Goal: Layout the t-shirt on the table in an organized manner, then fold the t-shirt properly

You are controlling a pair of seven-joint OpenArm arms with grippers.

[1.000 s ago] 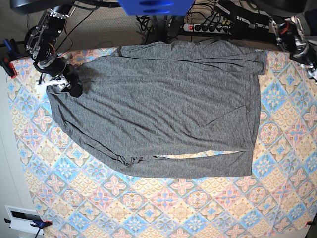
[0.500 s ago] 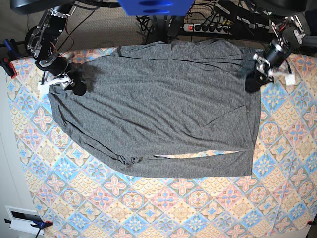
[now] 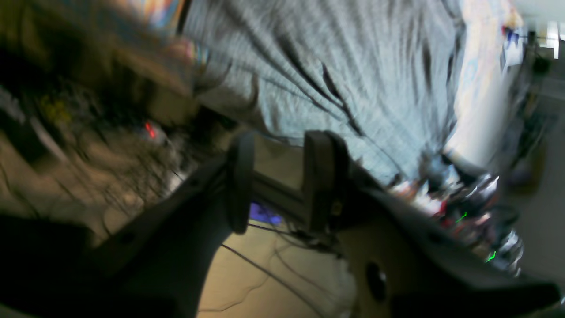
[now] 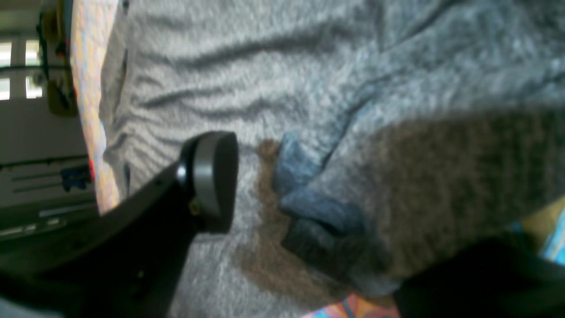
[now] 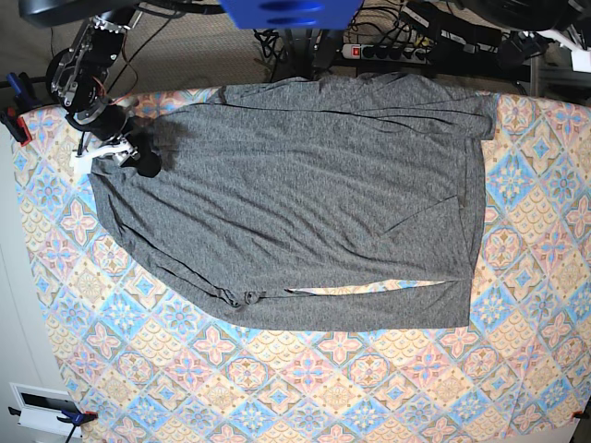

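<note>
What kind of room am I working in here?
Probably a robotics lab or workshop: the table wears a tile-patterned cloth, a power strip and tangled cables lie on the floor behind it, and the t-shirt lies between two arms.

Base view: even, fairly bright overhead light, sharp focus, soft shadows under the t-shirt (image 5: 305,203) folds, mild bending at the table (image 5: 277,388) edges. Left wrist view: heavy motion blur throughout, dim at left, washed-out glare at right. Right wrist view: soft focus, dark shadow patch on the fabric at right.
</note>
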